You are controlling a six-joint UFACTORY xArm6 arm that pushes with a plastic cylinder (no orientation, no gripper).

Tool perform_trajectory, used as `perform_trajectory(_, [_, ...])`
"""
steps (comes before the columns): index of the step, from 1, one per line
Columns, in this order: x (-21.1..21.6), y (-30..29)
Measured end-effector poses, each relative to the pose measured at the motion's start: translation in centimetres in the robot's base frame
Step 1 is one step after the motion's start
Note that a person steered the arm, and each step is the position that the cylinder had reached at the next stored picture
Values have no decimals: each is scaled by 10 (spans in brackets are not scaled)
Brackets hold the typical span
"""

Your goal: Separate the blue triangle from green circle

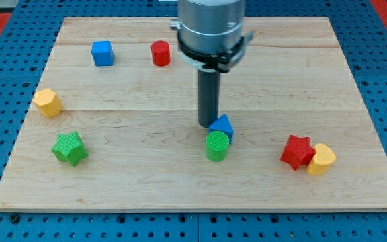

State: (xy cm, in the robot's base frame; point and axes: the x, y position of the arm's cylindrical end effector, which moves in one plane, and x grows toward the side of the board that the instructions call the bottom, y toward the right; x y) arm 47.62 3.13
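Nearest the view's bottom, on the wooden board point(180, 188), are found a green star point(69, 148) at the view's left, a green circle point(216, 145) near the middle, and at the view's right a red star point(296, 150) touched on its right by a yellow heart point(321, 159).

Blue triangle point(223, 126): set directly above and slightly right of the green circle, touching it, partly hidden behind it.

My tip point(209, 125): placed on the board just left of the blue triangle, touching or very nearly touching its left edge, and just above the green circle. Nothing is held by the rod; it is seen upright, descending from the grey arm body point(211, 27) at the view's top.

Yellow hexagon point(48, 102): found at the left edge, well apart from the rest.

Blue cube point(102, 52) and red cylinder point(160, 52): listed near the view's top left, near each other but not touching, well apart from the tip.
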Motion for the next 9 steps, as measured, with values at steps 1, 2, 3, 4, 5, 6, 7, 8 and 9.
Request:
perform_trajectory(1, [-10, 21])
perform_trajectory(2, [-13, -73])
perform_trajectory(3, [-39, -59])
perform_trajectory(4, [-14, 3])
perform_trajectory(5, [-14, 3])
perform_trajectory(6, [-12, 3])
perform_trajectory(7, [8, -33])
perform_trajectory(8, [35, -101])
perform_trajectory(9, [42, -40])
